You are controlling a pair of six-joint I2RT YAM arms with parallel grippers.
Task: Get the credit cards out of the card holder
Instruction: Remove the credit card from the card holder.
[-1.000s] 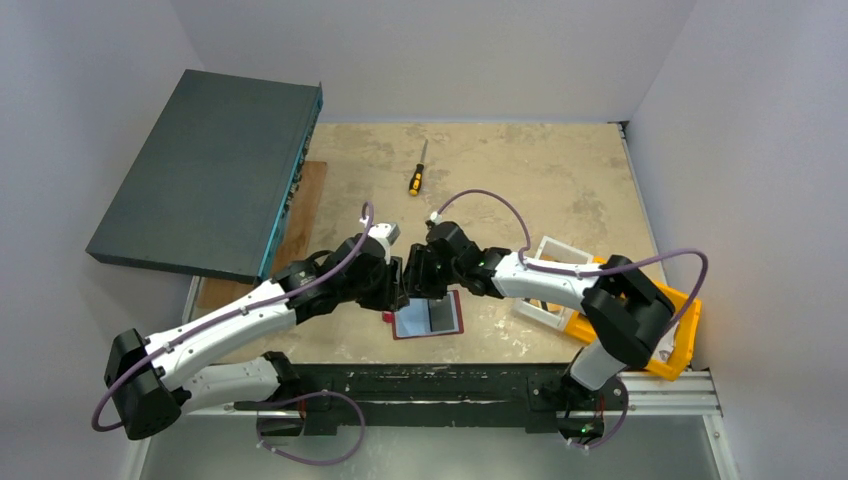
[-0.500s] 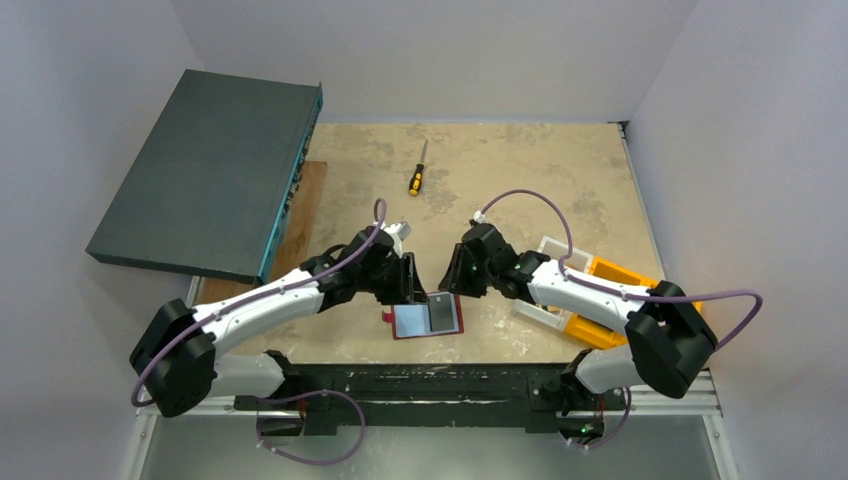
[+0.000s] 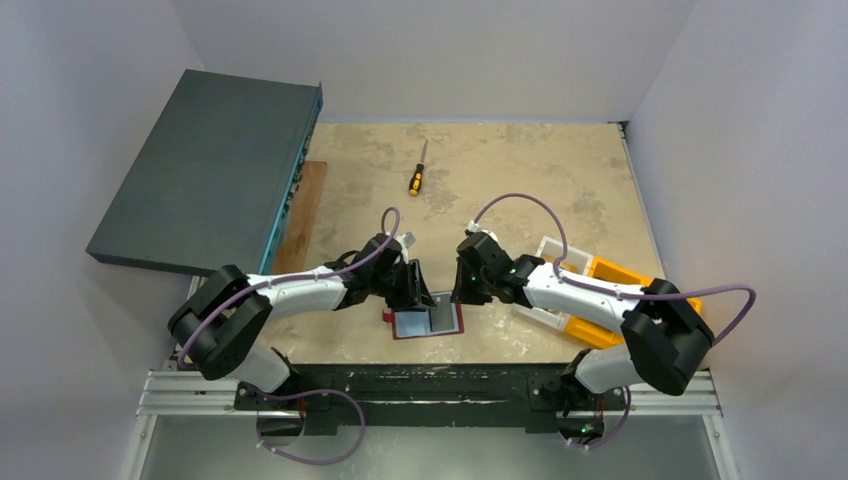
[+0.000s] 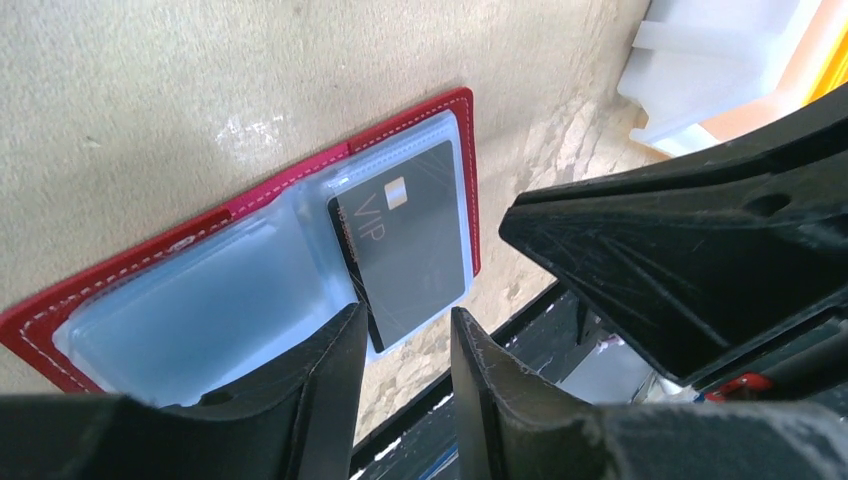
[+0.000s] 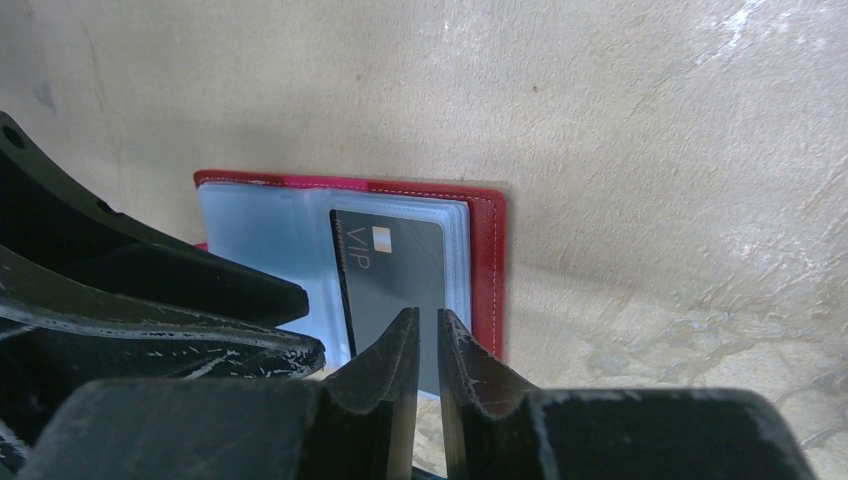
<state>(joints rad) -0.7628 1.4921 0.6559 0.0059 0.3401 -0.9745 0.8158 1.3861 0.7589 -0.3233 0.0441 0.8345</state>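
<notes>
The dark red card holder lies open near the table's front edge, its clear sleeves facing up. A dark grey credit card marked VIP sits in the right-hand sleeve; it also shows in the left wrist view and the right wrist view. No tan-gold card shows. My left gripper hovers at the holder's far edge, open by a small gap and empty. My right gripper is next to it over the card's side, its jaws almost together with nothing between them.
An orange bin and a white bin stand to the right of the holder. A yellow-handled screwdriver lies at the table's middle back. A dark grey box and a wooden board are at the left.
Both grippers have drawn apart from each other and come down toward the holder over the last second. The holder and card have not moved.
</notes>
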